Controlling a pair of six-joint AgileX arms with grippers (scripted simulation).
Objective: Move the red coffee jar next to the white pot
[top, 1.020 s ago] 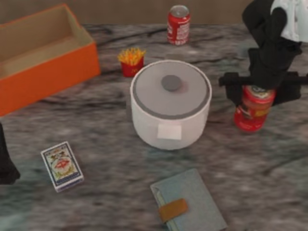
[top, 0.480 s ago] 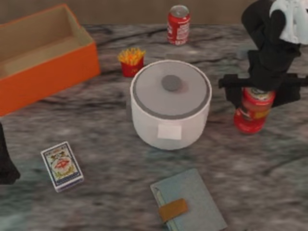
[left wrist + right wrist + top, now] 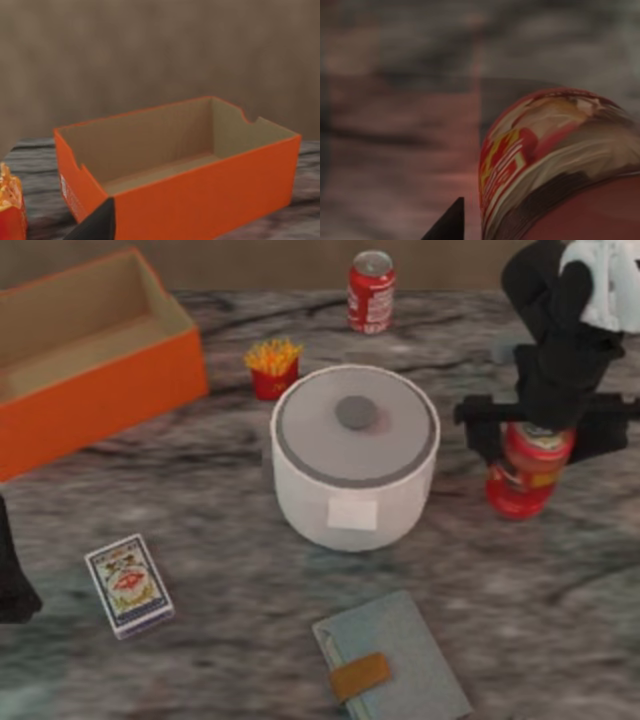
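The red coffee jar (image 3: 526, 472) stands just right of the white pot (image 3: 352, 455), a narrow strip of table between them. My right gripper (image 3: 541, 436) comes down from above and is shut on the jar's top, with dark fingers on either side of the lid. In the right wrist view the jar's label (image 3: 540, 145) fills the lower right of the frame beside one black fingertip (image 3: 451, 222). My left gripper (image 3: 10, 585) is parked at the table's left edge, open and holding nothing.
An open orange box (image 3: 95, 390) sits at the back left. A red fries carton (image 3: 273, 368) stands behind the pot and a red soda can (image 3: 371, 292) farther back. A card pack (image 3: 128, 585) and a grey-blue notebook (image 3: 392, 660) lie toward the front.
The right gripper and the jar have sunk a little toward the table, staying in the same spot beside the pot. The left arm has not moved.
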